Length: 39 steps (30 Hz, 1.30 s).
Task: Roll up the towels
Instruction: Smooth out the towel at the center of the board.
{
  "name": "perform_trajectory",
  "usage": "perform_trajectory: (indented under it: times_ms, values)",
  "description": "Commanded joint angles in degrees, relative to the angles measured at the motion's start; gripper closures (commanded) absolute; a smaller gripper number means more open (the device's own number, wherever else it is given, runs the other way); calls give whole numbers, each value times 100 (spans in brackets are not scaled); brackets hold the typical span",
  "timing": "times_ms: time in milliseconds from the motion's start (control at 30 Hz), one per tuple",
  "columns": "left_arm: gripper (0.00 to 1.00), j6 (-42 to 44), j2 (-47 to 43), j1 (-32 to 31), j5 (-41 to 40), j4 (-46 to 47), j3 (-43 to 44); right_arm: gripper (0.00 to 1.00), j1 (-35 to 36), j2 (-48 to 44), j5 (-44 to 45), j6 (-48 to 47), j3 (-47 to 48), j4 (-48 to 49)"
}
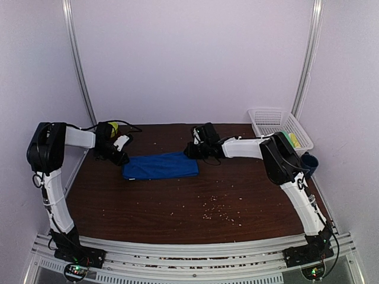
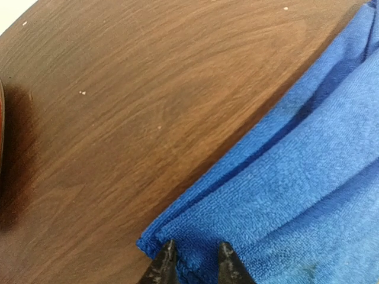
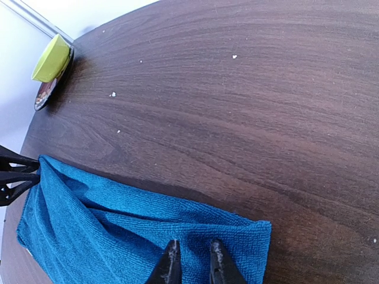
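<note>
Now, left fingers: these are pinching the far left corner of the cloth. The tips are sitting almost together with the hem between them. In the right wrist view that corner is peaking up toward them, so this is looking like a real hold.
Blue towel: this is lying folded in a long flat band across the middle of the counter, its length running left to right between the two arms. Loose layers are showing along its far edge. It is the only towel showing.
Right fingers: these are pressing down into the far right corner, where the fold is bulging up. Only a narrow gap is showing between the tips, with cloth in it. I cannot tell whether they are gripping it.
Likely reason: both arms are taking the two far corners together, probably so the edge is staying straight and taut when the roll is starting.
Crumbs: pale specks are lying on the near part of the counter, apart from the cloth.
Basket: this is standing at the far right corner, well apart from the towel.
</note>
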Motion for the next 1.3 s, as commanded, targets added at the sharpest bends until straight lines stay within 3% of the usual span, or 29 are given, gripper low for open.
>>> perform_trajectory:
  times_ms: [0,133,400,533,800,1033,1267]
  values:
    - [77,-12,151,-11,-414,389,-108,81,-26,-241,-174,161,-293,491]
    - [79,-22,163,-11,-503,458,-185,80,-29,-330,-6,156,-281,505]
    - [78,28,141,-11,-529,487,-297,80,-38,358,649,110,591,-443]
    - [79,-5,141,4,-866,545,-383,81,-47,365,950,99,446,-690]
    - [75,-33,145,-4,-723,510,-350,82,-47,276,939,12,149,-664]
    - [75,-157,167,9,-1231,567,-432,85,17,364,1993,-594,610,-1487]
    - [70,-212,184,33,-1081,483,-364,84,119,364,2529,-1014,559,-1947]
